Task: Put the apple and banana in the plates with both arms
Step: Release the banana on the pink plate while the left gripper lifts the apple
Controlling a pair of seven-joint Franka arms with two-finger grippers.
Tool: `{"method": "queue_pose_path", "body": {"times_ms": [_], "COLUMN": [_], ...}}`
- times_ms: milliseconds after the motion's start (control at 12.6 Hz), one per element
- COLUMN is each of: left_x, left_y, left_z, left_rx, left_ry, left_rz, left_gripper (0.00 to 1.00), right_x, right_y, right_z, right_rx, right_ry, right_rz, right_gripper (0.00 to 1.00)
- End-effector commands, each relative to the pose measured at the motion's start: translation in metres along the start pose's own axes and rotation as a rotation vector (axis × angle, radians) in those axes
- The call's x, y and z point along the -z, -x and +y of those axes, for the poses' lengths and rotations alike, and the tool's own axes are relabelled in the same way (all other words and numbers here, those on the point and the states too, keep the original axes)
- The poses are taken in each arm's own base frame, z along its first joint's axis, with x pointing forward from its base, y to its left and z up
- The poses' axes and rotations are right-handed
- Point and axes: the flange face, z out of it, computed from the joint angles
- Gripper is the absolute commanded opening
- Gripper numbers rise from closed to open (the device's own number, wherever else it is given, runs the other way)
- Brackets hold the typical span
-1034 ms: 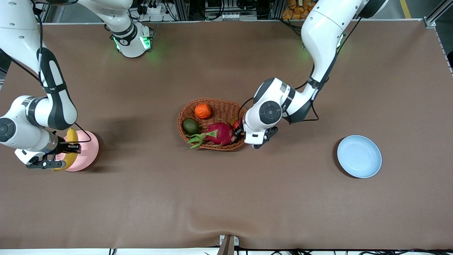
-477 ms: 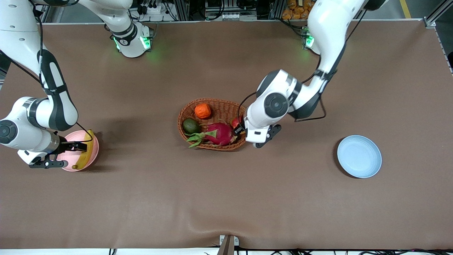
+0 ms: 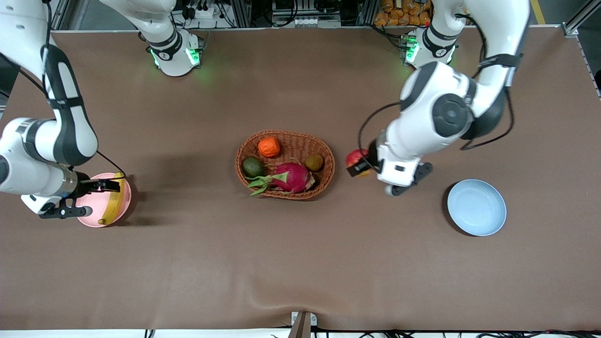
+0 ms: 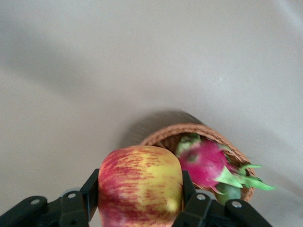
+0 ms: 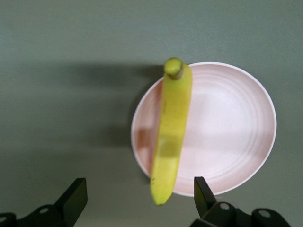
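While the curved banana (image 3: 112, 199) lies on the ridged pink plate (image 3: 87, 217) under the wide-open right gripper (image 5: 137, 198), the left gripper (image 4: 139, 198) clamps the streaked apple (image 4: 140, 184).

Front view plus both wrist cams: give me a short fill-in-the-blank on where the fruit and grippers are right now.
1. The banana lies on the ____ plate.
2. The left gripper is shut on the ____.
3. The right gripper over the banana has its fingers ____.
4. The blue plate holds ____ fruit.

Missing words: pink; apple; open; no
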Motion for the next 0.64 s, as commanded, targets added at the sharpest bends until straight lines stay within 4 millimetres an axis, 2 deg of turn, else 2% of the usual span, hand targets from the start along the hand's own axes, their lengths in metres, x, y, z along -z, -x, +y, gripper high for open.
{"method": "queue_pose_path", "body": {"times_ms": [0,239,477,557], "left_x": [0.013,0.034,0.042,0.041], "left_y": [-0.042,-0.083,-0.130,-0.146], "left_z": [-0.039,-0.077,-0.125,-0.145], "left_rx": [-0.105,-0.221,-0.363,-0.413], "left_ry": [-0.023,-0.008,0.002,0.003], "left_rz": [-0.013,-0.005,-0.008,-0.012], "left_gripper": [0.00,0.00,0.00,0.00], "right_x": [0.019,0.039,0.062,0.068], "right_y": [0.029,0.053,0.063,0.065], "right_z": [-0.010,-0.046,-0.099,-0.108], "right_rx": [-0.005,0.013,-0.061,-0.076], "right_ry": [-0.040,-0.059,-0.048,-0.047], "right_rz": [0.018,0.037,0.046,0.045], "right_gripper": [1.00,1.00,1.00,1.00]}}
